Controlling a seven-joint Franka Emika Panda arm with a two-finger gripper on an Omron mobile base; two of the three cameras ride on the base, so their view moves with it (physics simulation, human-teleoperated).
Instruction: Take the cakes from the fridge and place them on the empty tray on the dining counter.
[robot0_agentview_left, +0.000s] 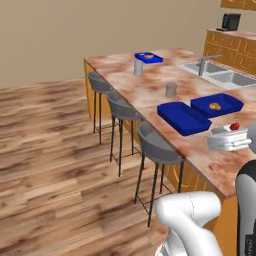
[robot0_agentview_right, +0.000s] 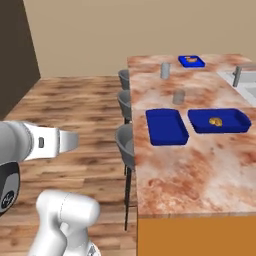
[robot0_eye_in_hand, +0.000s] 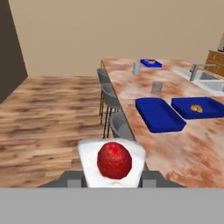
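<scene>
The reddish marble tabletop (robot0_eye_in_hand: 175, 144) stretches ahead. The gripper (robot0_eye_in_hand: 112, 177) clasps the white cherry-topped cake (robot0_eye_in_hand: 113, 162); the empty tray (robot0_eye_in_hand: 158, 114) lies forward and right, long axis running away.

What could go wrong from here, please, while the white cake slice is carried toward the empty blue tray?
1. The white cake slice with the red cherry top sits between the hand's jaws by its sides; a jolt might let it slip.
2. The blue tray holding a golden pastry lies right beside the empty royal-blue tray, so the slice could land in the wrong one.
3. The small grey cup stands just beyond the empty tray; overshooting might knock it.
</scene>
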